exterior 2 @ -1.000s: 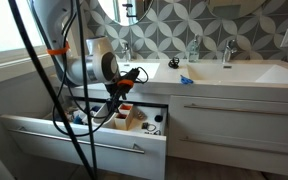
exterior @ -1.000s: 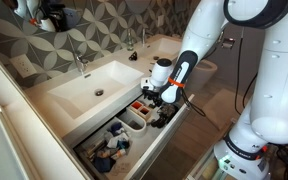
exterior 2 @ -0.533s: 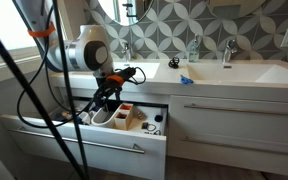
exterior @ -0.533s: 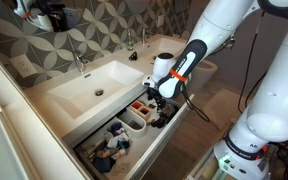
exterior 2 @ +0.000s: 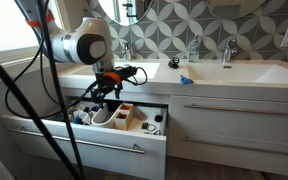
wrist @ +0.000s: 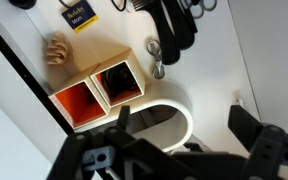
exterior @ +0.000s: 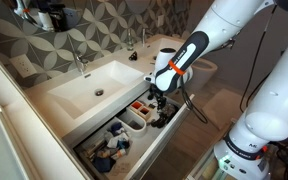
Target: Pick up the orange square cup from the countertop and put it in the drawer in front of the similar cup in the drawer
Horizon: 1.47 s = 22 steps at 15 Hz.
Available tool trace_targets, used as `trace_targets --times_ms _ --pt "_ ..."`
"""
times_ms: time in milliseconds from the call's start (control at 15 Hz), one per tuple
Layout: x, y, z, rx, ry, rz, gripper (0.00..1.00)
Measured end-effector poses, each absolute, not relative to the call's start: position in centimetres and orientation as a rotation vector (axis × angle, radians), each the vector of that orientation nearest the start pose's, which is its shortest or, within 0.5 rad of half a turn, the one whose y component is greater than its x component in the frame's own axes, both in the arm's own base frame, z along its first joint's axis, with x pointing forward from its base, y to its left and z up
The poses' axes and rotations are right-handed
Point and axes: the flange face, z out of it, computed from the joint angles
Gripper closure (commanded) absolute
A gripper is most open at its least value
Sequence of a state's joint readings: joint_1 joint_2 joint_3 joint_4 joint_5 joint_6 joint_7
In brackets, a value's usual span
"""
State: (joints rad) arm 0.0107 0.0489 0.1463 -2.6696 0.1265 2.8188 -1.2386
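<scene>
Two tiny orange squarish cups stand touching, side by side, in the open drawer (wrist: 219, 60): the orange square cup (wrist: 119, 85) and the similar cup (wrist: 76, 100). I cannot tell for sure which is which. In an exterior view they show as an orange-red patch (exterior 2: 125, 108). My gripper (wrist: 182, 112) is open and empty, above the drawer and apart from the cups. It also shows in both exterior views (exterior: 159, 97) (exterior 2: 105, 93). No cup shows on the countertop (exterior 2: 224, 72).
A white rounded organizer bin (wrist: 174, 118) lies right under my jaws. Dark toiletries (wrist: 172, 30) and a blue-labelled item (wrist: 77, 16) lie further along the drawer. The basin (exterior: 94, 88) and faucet (exterior: 79, 62) are behind the drawer front (exterior 2: 84, 140).
My gripper has risen out of the drawer and moved away from the countertop edge. The cups have stayed in place.
</scene>
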Motion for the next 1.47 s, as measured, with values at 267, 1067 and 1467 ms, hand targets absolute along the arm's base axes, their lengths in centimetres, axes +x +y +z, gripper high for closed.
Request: trace_targets --times_ms 267,1067,1467 --pt "42.6 5.4 22.7 -2.602 -1.819 -0.138 0.0" --pt "45.0 4.1 15.9 -2.937 -1.443 0.018 0.98" --pt "46.4 4.5 10.9 -2.912 -1.473 0.031 1.0"
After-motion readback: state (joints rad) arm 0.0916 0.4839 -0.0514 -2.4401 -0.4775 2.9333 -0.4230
